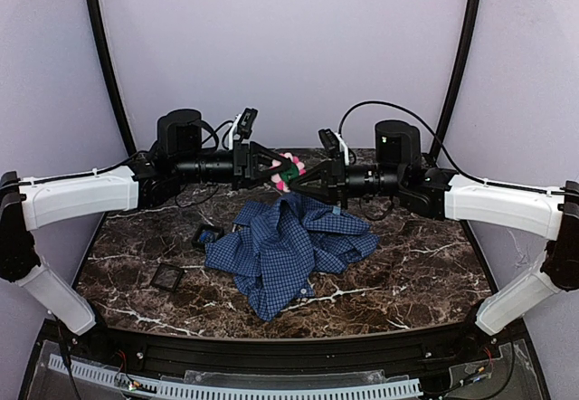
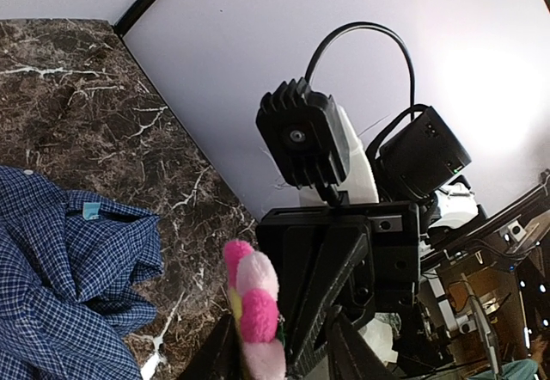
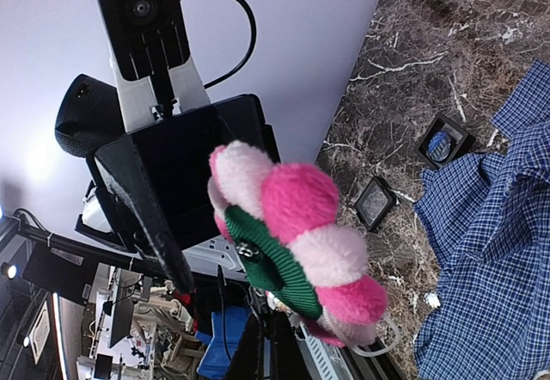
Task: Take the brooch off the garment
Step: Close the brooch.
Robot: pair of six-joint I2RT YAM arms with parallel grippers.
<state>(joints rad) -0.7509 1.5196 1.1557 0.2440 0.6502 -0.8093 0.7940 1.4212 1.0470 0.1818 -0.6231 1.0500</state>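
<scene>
The marble table (image 1: pixel 416 269) carries the garment (image 1: pixel 282 248), which lies crumpled near its middle. Above the cloth the two arms meet tip to tip. The left gripper (image 1: pixel 271 166) has its fingers spread, and the right gripper (image 1: pixel 304 180) appears to be pinching the brooch (image 1: pixel 288 172). The brooch is aloft between the two grippers, clear of the shirt.

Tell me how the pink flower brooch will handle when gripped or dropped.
The brooch looks plush and fuzzy, so it is probably light for its size and should squash under the fingers rather than slip. Its puffy petals look soft, so breakage seems unlikely. Being flattish and lobed, it would likely flop flat rather than roll.
</scene>
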